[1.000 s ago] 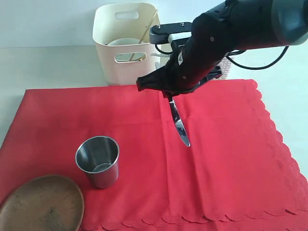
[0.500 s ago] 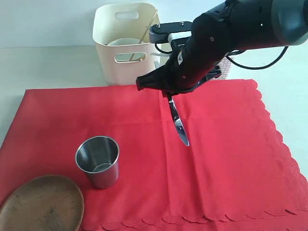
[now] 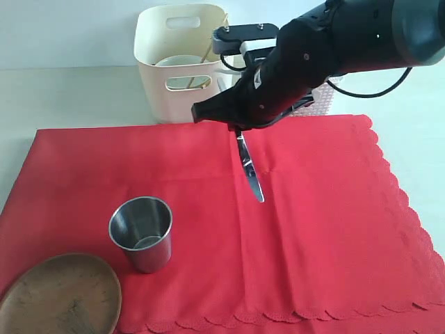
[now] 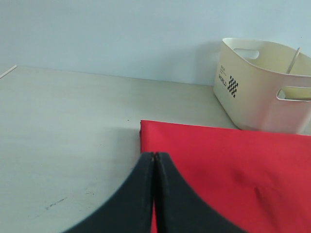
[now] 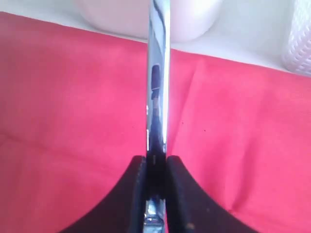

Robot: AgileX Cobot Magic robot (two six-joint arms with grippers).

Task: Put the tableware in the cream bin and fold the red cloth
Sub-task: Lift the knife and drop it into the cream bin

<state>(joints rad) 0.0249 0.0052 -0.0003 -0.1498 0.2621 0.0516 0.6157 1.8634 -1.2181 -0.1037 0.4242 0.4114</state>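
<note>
Leftward first: left end effector (image 4: 154, 159) clenched, fingertips pressed together on nothing, poised above the bench (image 4: 63, 121) just by a corner of the red cloth (image 4: 218, 165). Ahead of it, past the cloth's far edge: cream bin (image 4: 257, 92), one wooden chopstick (image 4: 293, 59) poking above the rim.

Next, in the exterior view, well to the left of the right end effector (image 3: 238, 132) and much nearer the camera: brown oval wooden plate (image 3: 59, 296), flat on the near corner of the red cloth (image 3: 327, 229), partly cut off by the frame. Just beside the plate, closer to that end effector yet well apart from it: steel cup (image 3: 141, 232), upright, mouth up, on the cloth.

Behind the right end effector and slightly to its left: cream bin (image 3: 156, 76) on the bare bench (image 3: 69, 90), holding the pale bowl (image 3: 179, 62) and a chopstick (image 3: 212, 40) leaning against the wall.

Right end effector (image 5: 156, 162) grasping the steel table knife (image 3: 249, 170) by its handle, blade pointing down over the cloth's middle crease, tip slanting rightward; contact between tip and cloth impossible to judge. From the wrist: fingers (image 5: 138, 187) clamped either side of the knife (image 5: 158, 73), seen edge-on, red cloth (image 5: 73, 97) below.

Behind and to the right of that end effector: white lattice basket (image 3: 321, 104), mostly hidden by the arm.
</note>
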